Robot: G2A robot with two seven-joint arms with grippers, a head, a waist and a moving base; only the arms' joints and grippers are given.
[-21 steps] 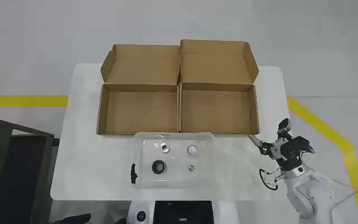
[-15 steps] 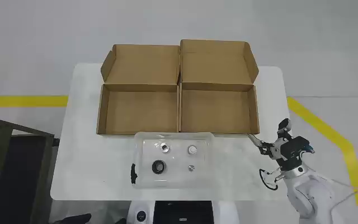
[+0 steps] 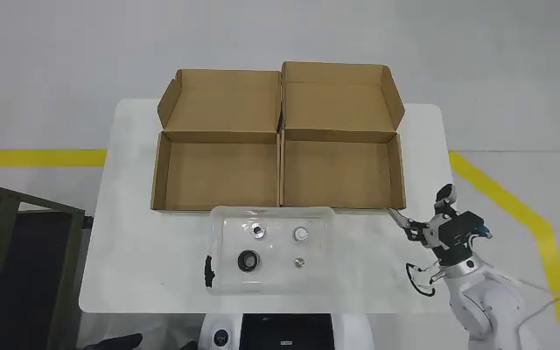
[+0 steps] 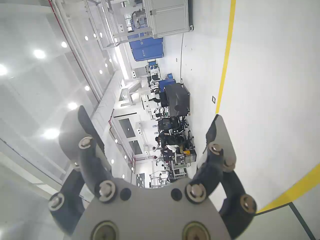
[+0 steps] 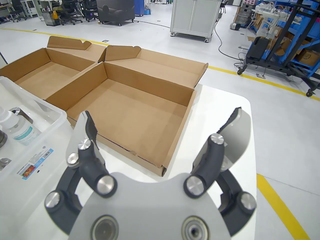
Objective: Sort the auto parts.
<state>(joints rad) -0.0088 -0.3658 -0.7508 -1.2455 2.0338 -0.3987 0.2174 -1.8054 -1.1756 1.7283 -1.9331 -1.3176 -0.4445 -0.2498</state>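
Nothing much has changed in the last moment: my right gripper (image 3: 402,243) has barely drifted at the near right corner of the white table (image 3: 131,245), its claw spread wide and empty. The left gripper (image 4: 148,114) is equally wide and empty and points off into the room. The black ring (image 3: 249,260), small silver piece (image 3: 257,231), second silver piece (image 3: 299,262) and white-capped bottle (image 3: 301,234) all lie in the clear plastic bin (image 3: 271,210) at the near edge, and the left brown cardboard box (image 3: 217,175) and right brown cardboard box (image 3: 337,175) just beyond hold nothing, so I judge sorting has not started.
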